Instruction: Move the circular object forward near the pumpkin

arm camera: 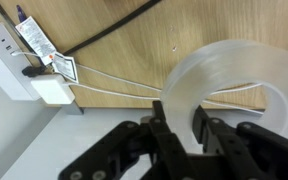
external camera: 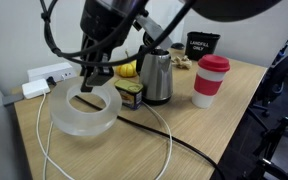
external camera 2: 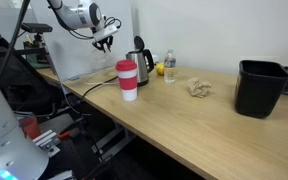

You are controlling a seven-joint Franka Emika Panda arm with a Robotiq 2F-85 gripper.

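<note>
Clearly, the gripper (arm camera: 185,128) pinches one wall of the tape ring (arm camera: 234,60), with a finger on either side of it. The rest of the ring spreads out ahead of the fingers. In an exterior view the pumpkin (external camera: 127,69) sits apart from the gripper, beside the kettle (external camera: 157,76). The ring is clear of the table (external camera: 194,140).
</note>
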